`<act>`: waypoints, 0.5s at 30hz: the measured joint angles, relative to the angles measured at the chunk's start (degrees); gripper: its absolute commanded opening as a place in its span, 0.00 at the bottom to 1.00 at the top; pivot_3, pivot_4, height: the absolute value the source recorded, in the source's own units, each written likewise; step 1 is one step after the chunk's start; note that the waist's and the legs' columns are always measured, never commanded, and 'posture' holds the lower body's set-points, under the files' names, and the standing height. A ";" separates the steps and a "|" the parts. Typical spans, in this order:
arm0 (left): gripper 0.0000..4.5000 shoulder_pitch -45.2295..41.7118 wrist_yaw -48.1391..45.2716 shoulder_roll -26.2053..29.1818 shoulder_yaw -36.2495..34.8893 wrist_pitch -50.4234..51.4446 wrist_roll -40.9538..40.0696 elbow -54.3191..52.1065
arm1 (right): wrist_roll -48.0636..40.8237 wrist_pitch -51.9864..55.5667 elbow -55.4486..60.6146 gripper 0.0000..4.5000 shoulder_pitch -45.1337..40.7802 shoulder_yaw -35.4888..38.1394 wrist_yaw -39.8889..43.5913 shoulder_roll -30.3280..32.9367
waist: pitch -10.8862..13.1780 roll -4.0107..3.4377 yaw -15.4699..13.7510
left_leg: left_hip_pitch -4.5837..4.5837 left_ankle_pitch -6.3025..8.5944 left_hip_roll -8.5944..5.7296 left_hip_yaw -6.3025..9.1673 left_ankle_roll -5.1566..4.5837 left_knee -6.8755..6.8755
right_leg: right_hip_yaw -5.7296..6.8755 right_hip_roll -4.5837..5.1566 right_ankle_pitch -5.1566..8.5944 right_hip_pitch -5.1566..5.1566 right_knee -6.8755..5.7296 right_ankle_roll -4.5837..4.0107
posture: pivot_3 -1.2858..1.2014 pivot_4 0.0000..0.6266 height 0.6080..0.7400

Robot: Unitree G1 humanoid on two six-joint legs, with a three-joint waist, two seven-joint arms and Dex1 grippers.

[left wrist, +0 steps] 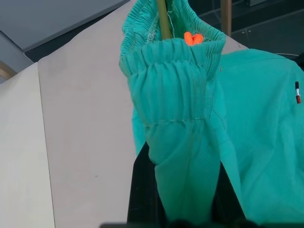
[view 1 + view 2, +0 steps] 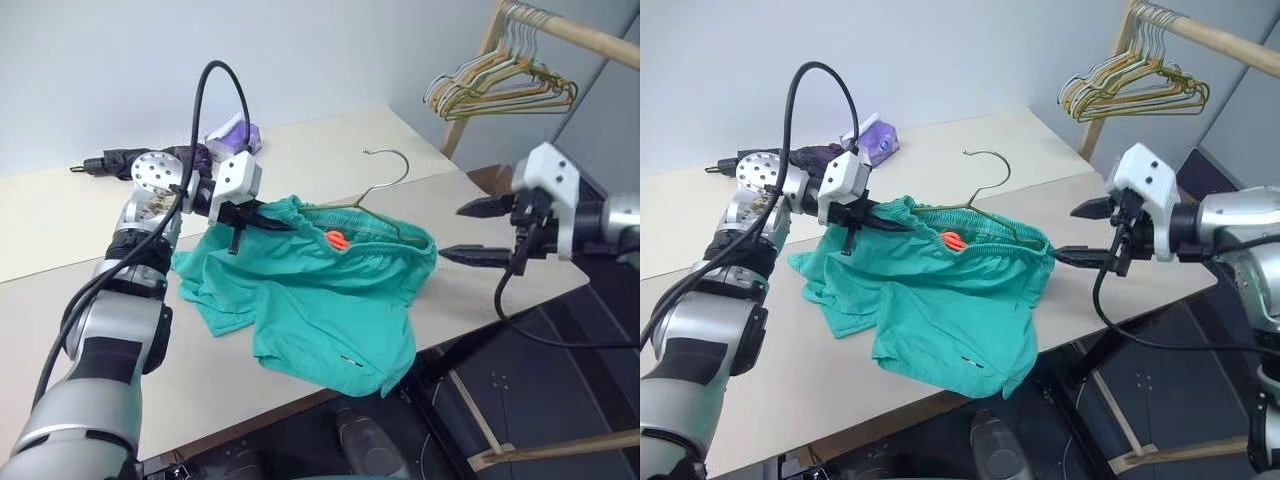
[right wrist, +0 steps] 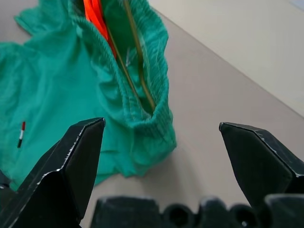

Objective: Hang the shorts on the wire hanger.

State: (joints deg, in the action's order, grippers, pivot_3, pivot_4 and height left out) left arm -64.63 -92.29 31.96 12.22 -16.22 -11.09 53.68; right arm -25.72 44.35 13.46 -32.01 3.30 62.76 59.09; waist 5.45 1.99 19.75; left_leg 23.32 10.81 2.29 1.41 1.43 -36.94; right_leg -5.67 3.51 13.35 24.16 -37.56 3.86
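The teal-green shorts (image 2: pixel 320 310) lie spread on the beige table (image 2: pixel 90 300), waistband raised and an orange tag (image 2: pixel 338 240) showing inside. The wire hanger (image 2: pixel 388 178) sits in the waistband, its hook standing up behind the cloth. In the wrist views its wire (image 1: pixel 164 21) (image 3: pixel 138 61) runs along inside the gathered band. My left gripper (image 2: pixel 262 217) is shut on the waistband's left end, and the cloth drapes over its fingers. My right gripper (image 2: pixel 450 232) hangs open just past the waistband's right end, apart from the cloth, with nothing between its fingers (image 3: pixel 83 152).
A bunch of yellow, white and green hangers (image 2: pixel 505 85) hangs on a wooden rail at the back right. A dark folded umbrella (image 2: pixel 140 160) and a purple-white pack (image 2: pixel 235 135) lie at the table's back. The shorts' hem reaches just past the table's front edge (image 2: pixel 300 400).
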 measured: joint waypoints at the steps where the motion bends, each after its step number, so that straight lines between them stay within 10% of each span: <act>1: 0.00 0.06 0.00 -0.01 0.00 0.05 0.00 -0.27 | 0.58 -0.25 -0.02 1.00 0.02 -0.57 -1.17 -1.21 | 0.00 0.00 0.04 | 0.00 0.00 0.00 0.00 0.00 0.00 | 0.00 0.00 0.00 0.00 -0.01 0.00 | 0.43 0.01 1.00; 12: 0.00 0.06 0.00 0.02 -0.86 0.22 0.77 -0.66 | 5.19 -4.30 -5.91 1.00 0.24 -6.86 -6.25 -10.54 | 0.00 0.01 -0.20 | 0.05 0.00 -0.06 0.07 0.00 -0.01 | 0.04 0.03 0.00 -0.02 0.00 0.00 | 0.43 0.01 1.00; 15: 0.00 0.07 0.00 0.15 -0.86 0.22 0.78 -0.90 | 5.18 -4.38 -6.55 0.79 0.19 -7.07 -6.53 -12.50 | -0.02 0.01 -0.13 | 0.00 0.00 -0.05 0.08 0.00 0.00 | 0.04 0.02 0.00 -0.04 -0.02 0.00 | 0.43 0.01 1.00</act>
State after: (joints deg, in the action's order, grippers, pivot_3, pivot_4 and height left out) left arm -64.56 -92.29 32.11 11.36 -16.00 -10.31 52.78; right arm -20.54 39.96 6.92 -31.82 -3.78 56.23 46.59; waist 5.44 2.00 19.62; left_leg 23.32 10.80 2.24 1.49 1.43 -36.95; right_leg -5.63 3.53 13.34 24.12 -37.57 3.86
